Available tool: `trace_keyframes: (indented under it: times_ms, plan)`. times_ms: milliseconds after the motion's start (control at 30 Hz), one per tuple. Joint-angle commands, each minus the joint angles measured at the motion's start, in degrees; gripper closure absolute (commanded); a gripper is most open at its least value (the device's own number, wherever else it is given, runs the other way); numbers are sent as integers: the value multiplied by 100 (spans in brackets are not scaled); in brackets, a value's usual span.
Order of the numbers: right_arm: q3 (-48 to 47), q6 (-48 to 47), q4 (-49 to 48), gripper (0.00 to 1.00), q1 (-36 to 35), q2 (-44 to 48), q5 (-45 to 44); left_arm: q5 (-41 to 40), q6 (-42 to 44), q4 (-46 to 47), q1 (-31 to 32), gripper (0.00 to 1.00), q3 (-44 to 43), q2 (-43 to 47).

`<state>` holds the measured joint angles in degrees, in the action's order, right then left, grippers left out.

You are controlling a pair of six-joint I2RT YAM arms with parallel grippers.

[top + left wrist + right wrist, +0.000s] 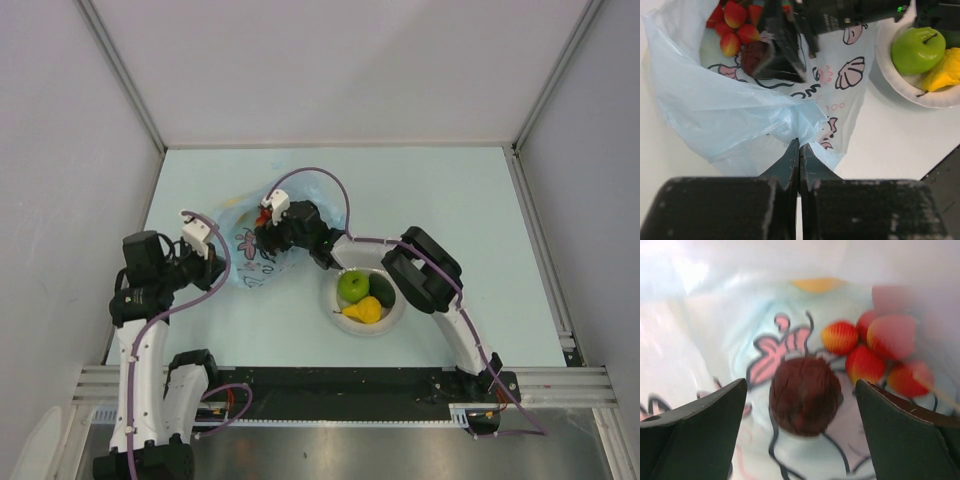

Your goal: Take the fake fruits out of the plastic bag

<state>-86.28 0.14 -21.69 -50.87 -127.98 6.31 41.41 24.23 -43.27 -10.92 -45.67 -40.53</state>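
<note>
The light-blue plastic bag point(256, 250) lies left of centre. My left gripper point(799, 145) is shut on a bunched fold of the bag point(735, 115). My right gripper point(268, 225) is inside the bag's mouth, open, its jaws on either side of the dark maroon round fruit point(805, 395) without touching it. The bunch of strawberries point(870, 347) lies just beyond, with a yellow fruit point(819, 285) farther in. The maroon fruit point(754, 57) and strawberries point(732, 25) also show in the left wrist view. The green apple point(353, 286), dark avocado point(382, 290) and a yellow fruit point(364, 311) sit on the white plate point(393, 318).
The plate stands right of the bag, close to my right arm's forearm point(425, 268). White walls enclose the table on the left, back and right. A metal rail point(330, 385) runs along the near edge.
</note>
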Motion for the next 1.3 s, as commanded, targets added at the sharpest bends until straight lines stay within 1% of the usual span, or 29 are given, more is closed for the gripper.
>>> trace_keyframes:
  times_ms: [0, 133, 200, 300, 333, 367, 400, 500, 567, 600, 667, 700, 767, 800, 833, 867, 967, 1000, 1033, 1133, 1200, 1267]
  plan:
    - [-521, 512, -151, 5, -10, -323, -270, 490, 328, -515, -51, 100, -372, 54]
    - [-680, 794, 33, 10, 51, -604, -305, 430, 398, -665, -42, 100, -513, 90]
    - [-671, 838, 104, 11, 42, -640, -402, 403, 363, -666, -42, 100, -531, 54]
    - [-609, 847, 200, 16, 69, -614, -446, 342, 346, -587, -51, 100, -478, 89]
    - [-592, 838, 218, 26, 77, -596, -350, 324, 337, -526, -42, 100, -434, 124]
    - [-574, 777, 209, 32, 95, -553, -271, 307, 320, -481, -51, 100, -408, 133]
    - [-557, 733, 192, 36, 104, -500, -140, 298, 302, -411, -51, 100, -373, 142]
    - [-592, 567, 69, 44, 156, -158, 921, 306, 258, -280, -42, 100, -337, 142]
    - [-661, 478, 86, 48, 139, 254, 1196, 289, 275, -209, -51, 100, -372, 20]
    - [-853, 434, 199, 53, 165, 369, 1546, 280, 275, -139, -51, 100, -486, -33]
    - [-1065, 373, 525, 58, 218, 659, 1986, 263, 223, -77, -42, 100, -627, -226]
    - [-1171, 146, 604, 61, 227, 991, 2380, 271, 118, -16, -42, 100, -793, -305]
    - [-1215, -214, 929, 61, 253, 1309, 2734, 332, 3, -33, -42, 100, -1004, -507]
    - [-1268, -434, 1121, 62, 279, 1642, 3058, 359, -32, -163, -42, 100, -1249, -569]
    - [-1295, -862, 1489, 62, 306, 1810, 3165, 394, -24, -208, -51, 99, -1338, -622]
    - [-1217, -997, 1588, 62, 341, 2012, 3245, 368, -23, -200, -51, 100, -1357, -622]
    - [-532, -1200, 1335, 62, 543, 2690, 3263, 420, -172, 308, -51, 100, -928, -561]
    - [-391, -1349, 1291, 62, 569, 2804, 3246, 490, -364, 632, -51, 100, -674, -552]
    - [-189, -1637, 1290, 62, 561, 2988, 3219, 526, -418, 748, -68, 99, -584, -543]
    - [-73, -1991, 1142, 62, 500, 3095, 3062, 457, -524, 1065, -428, 99, -355, -482]
    - [-91, -1983, 792, 62, 499, 3095, 2764, 421, -463, 1005, -525, 100, -302, -447]
    - [-117, -2061, 702, 61, 473, 3157, 2648, 482, -472, 987, -525, 99, -258, -403]
